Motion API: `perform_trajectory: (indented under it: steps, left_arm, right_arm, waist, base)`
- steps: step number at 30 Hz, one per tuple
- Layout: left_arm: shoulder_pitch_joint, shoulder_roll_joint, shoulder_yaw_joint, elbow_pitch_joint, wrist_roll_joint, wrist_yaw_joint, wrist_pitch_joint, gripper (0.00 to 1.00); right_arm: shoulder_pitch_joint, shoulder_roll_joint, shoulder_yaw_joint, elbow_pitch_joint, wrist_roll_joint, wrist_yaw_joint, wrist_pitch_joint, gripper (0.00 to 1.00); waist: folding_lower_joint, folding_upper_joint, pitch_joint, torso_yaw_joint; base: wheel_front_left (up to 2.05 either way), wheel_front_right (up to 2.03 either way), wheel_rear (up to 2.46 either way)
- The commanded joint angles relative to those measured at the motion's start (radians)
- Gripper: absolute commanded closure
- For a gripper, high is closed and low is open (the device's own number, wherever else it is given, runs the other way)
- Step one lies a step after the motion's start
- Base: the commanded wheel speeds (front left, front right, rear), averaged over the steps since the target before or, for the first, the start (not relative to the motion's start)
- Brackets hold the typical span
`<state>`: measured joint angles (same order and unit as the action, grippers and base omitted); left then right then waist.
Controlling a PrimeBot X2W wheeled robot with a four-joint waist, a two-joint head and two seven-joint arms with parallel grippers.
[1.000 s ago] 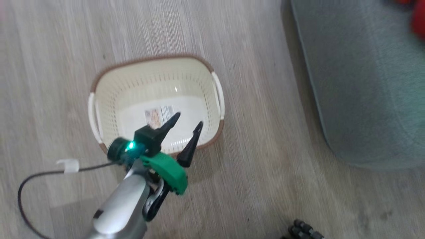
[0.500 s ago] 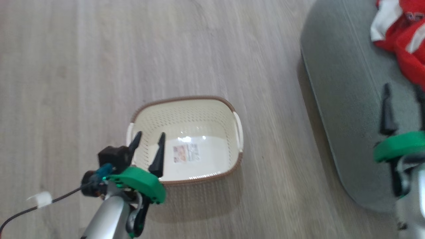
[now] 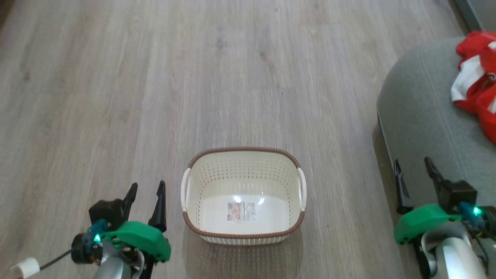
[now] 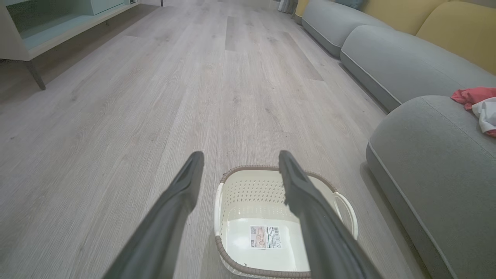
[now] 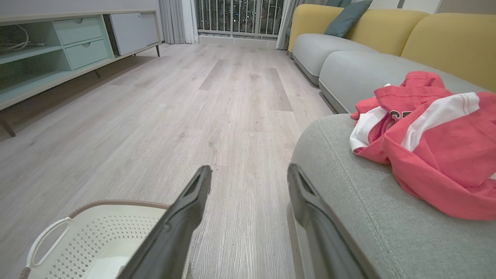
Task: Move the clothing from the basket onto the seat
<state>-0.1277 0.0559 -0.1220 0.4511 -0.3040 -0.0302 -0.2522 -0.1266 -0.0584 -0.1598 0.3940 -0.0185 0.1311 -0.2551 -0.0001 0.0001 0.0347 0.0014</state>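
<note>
The cream basket (image 3: 243,159) with a brown rim stands on the wood floor, holding nothing but a label on its bottom; it also shows below my fingers as the basket (image 4: 248,192) and at lower left as the basket (image 5: 100,232). The red and white clothing (image 3: 478,91) lies bunched on the grey-green seat (image 3: 418,116), seen close as the clothing (image 5: 434,143) on the seat (image 5: 348,186), and small as the clothing (image 4: 476,104). My left gripper (image 3: 146,190) hangs open left of the basket. My right gripper (image 3: 412,166) is open over the seat's front edge.
More grey seat sections with yellow backs (image 5: 445,38) run along the right. A low pale cabinet with drawers (image 5: 58,50) stands along the left wall. A dark cable with a white tag (image 3: 25,267) trails from my left arm. Open wood floor (image 3: 193,77) stretches ahead.
The head camera has swung, so the basket now sits centred and the seat with the clothing is in view. My left gripper has drawn back from over the basket to its left side; the right gripper has come into view.
</note>
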Motion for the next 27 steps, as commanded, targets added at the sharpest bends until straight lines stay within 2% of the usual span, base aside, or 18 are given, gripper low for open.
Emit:
perform_trajectory:
  steps: [1,8,9,14,27]
  left_arm:
    - [-0.023,0.000,0.043,-0.022,0.016,-0.009,-0.010,0.00]
    - [-0.020,-0.003,0.063,-0.013,0.040,-0.025,-0.010,0.00]
    - [0.009,-0.007,0.027,0.015,0.034,-0.021,0.000,1.00]
    - [0.041,-0.008,0.026,0.073,0.028,-0.020,0.008,1.00]
    - [0.038,-0.008,0.048,0.048,-0.099,-0.028,0.044,1.00]
  right_arm:
    - [-0.016,0.002,0.025,-0.024,-0.011,0.000,-0.007,0.00]
    - [-0.017,0.008,0.046,-0.026,-0.001,0.000,-0.007,0.00]
    - [0.005,0.007,0.020,0.003,-0.002,0.000,0.000,1.00]
    - [0.035,0.013,0.021,0.071,0.005,0.000,0.004,1.00]
    - [0.031,0.012,0.020,0.053,0.161,0.000,0.042,1.00]
  waist:
    - [0.0001,-0.0001,-0.017,0.010]
    - [0.0001,-0.0001,-0.028,0.004]
    - [0.0001,-0.0001,-0.028,0.004]
    - [0.0001,-0.0001,-0.029,0.005]
    - [0.0001,-0.0001,-0.030,0.004]
  base:
    - [0.00,0.00,0.00]
    - [0.00,0.00,0.00]
    - [0.00,0.00,0.00]
    - [0.00,0.00,0.00]
    - [0.00,0.00,0.00]
